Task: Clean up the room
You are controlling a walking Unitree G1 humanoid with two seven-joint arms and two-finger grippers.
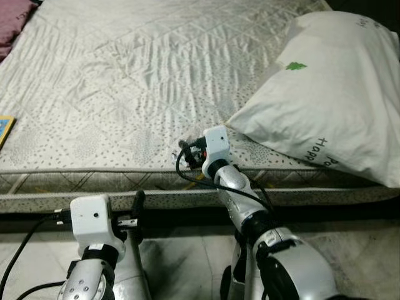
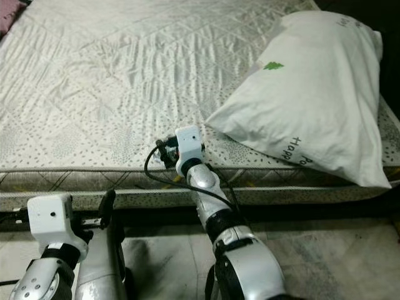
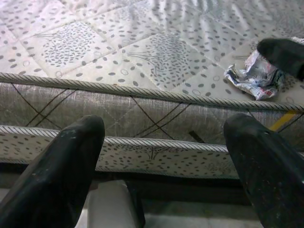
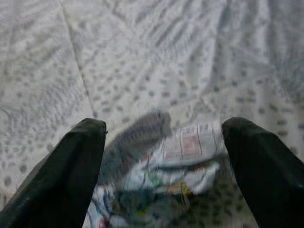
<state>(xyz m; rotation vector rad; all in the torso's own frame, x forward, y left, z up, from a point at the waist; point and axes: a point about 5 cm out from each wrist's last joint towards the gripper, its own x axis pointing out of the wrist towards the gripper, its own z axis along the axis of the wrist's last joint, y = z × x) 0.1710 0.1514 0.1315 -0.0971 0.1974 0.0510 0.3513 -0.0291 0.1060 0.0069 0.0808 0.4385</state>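
Near the front edge of the mattress point(image 1: 125, 94), the right gripper point(image 4: 161, 156) is hovering over a crumpled wrapper point(image 4: 183, 161) — its two fingers spread apart on either side, not touching it. Lower down, the left gripper point(image 3: 166, 156) is hanging with fingers apart before the mattress's side, while a white pillow point(image 1: 331, 94) is lying off to the right — well apart from the wrapper.
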